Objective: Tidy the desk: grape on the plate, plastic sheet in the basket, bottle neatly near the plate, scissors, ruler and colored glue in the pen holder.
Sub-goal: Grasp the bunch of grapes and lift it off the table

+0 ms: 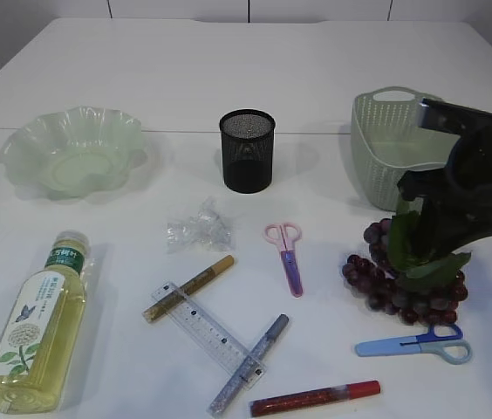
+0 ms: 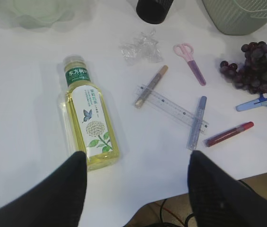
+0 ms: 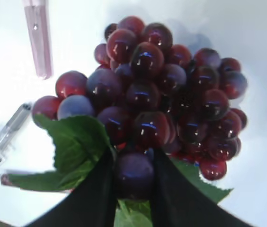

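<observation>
- The right gripper (image 3: pixel 132 177) is down over the grape bunch (image 1: pixel 406 281), its two dark fingers (image 3: pixel 93 196) pinching a single berry at the stem end, beside the leaves (image 3: pixel 74 142); the grip looks narrow and shallow.
- Risk: the berries are smooth, glossy and round, so the pinched one could squirt out, or, if it is only loosely joined, pull away from the cluster on a lift.
- Risk: the bunch is lumpy and heavy on one side; held at one end it may swing and brush the blue scissors (image 1: pixel 416 343) lying just beside it.
- The bunch lies on the white table (image 1: pixel 185 78) near the woven green basket (image 1: pixel 394 140), well apart from the frilled translucent plate (image 1: pixel 71 153) on the far left.
- The left gripper (image 2: pixel 136 189) hangs with jaws spread and nothing between them, above the near table edge by the bottle (image 2: pixel 90 120) of yellow liquid.
- Whether the berry's stalk is wire or plastic I cannot tell from the blurred close view.
</observation>
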You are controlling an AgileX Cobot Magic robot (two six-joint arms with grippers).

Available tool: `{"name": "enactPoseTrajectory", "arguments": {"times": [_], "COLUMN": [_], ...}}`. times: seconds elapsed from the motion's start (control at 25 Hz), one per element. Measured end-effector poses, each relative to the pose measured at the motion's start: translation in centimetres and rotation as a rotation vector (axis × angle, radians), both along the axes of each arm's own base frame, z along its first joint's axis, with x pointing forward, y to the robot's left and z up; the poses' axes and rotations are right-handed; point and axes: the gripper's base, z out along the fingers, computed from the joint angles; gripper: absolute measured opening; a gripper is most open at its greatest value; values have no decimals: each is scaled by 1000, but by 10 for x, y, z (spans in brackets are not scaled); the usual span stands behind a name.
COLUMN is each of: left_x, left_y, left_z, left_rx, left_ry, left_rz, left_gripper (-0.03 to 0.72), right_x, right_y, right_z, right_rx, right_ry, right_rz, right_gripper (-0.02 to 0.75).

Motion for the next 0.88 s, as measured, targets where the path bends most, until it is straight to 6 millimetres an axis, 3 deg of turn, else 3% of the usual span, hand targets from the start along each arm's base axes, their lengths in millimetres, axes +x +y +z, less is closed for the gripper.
{"name": "enactPoseTrajectory", "arguments": {"times": [0.44,0.88], "left_x": [0,0], "left_y": [0,0], "left_z": [0,0], "left_rx": [-1,-1], "left_ry": [0,0], "left_rz": [0,0], "left_gripper": [489,489], "right_x": [-6,4], "right_y": [0,3], "right_z": [10,45], "right_rx": [7,28], "right_ry": [-9,-72], "right_rz": [5,27], "right_gripper": [176,175]}}
